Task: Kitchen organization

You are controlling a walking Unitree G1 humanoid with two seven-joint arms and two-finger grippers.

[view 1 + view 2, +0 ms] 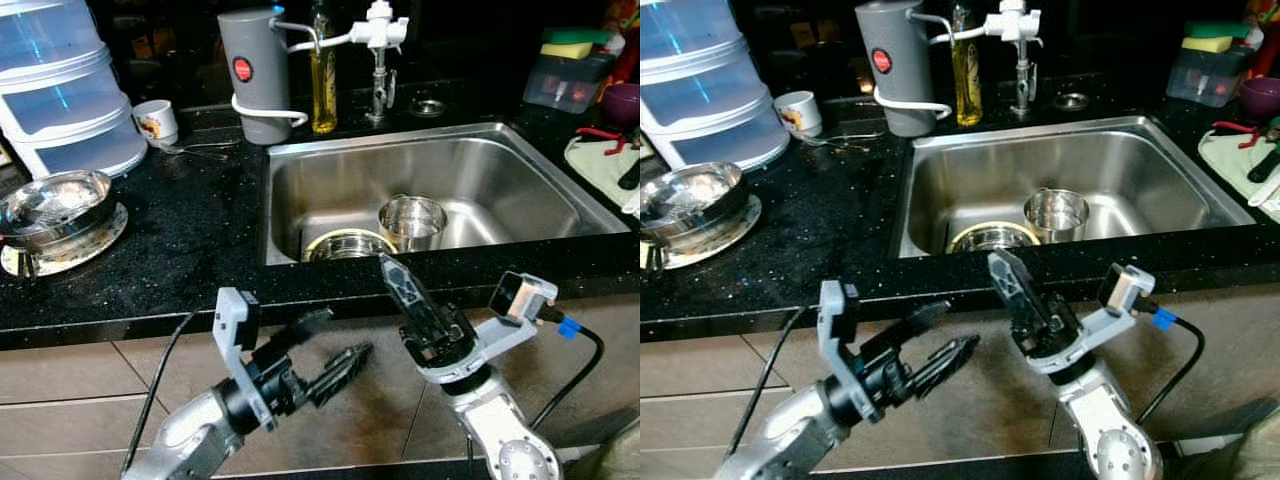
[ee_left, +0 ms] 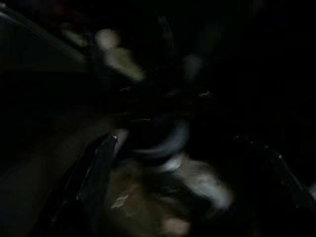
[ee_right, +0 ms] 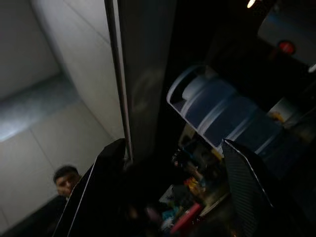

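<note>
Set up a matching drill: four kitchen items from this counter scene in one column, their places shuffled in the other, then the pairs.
Things:
1. small steel pot
2. white printed mug
3. yellow-green sponge
4. wide steel bowl

Places:
A. on a plate at the counter's left edge
B. on a clear plastic box, far right
C. inside the steel sink
D. beside the stacked translucent containers

Pairs: 1-C, 2-D, 3-B, 4-A

Steel pot (image 1: 412, 221) and bowl (image 1: 349, 245) crowd the sink's (image 1: 500, 180) front.
</note>
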